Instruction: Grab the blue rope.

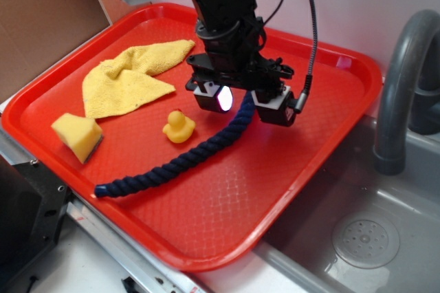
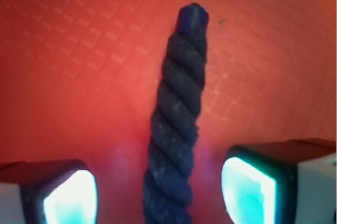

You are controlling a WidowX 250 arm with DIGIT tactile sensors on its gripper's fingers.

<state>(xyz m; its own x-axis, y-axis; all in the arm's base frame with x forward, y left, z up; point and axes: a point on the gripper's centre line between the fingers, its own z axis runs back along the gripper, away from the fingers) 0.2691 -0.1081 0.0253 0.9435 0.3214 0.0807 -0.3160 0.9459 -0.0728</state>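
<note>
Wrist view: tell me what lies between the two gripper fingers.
The blue rope runs between the fingers, with bare red tray on each side; neither touches it.

blue rope [image 1: 180,160] upper end hidden behind gripper [image 1: 238,104], arm cut off at top edge, faucet [image 1: 402,87] cropped at right edge

Red tray [image 1: 309,148] seen beside grey sink [image 1: 364,238]. Blue rope [image 1: 182,161] laid in a curve across the tray, upper end between the parted fingers of the gripper [image 1: 244,102]. Yellow duck [image 1: 179,127] just beside the rope; sponge [image 1: 77,136] and yellow cloth [image 1: 130,76] placed further left.
</note>
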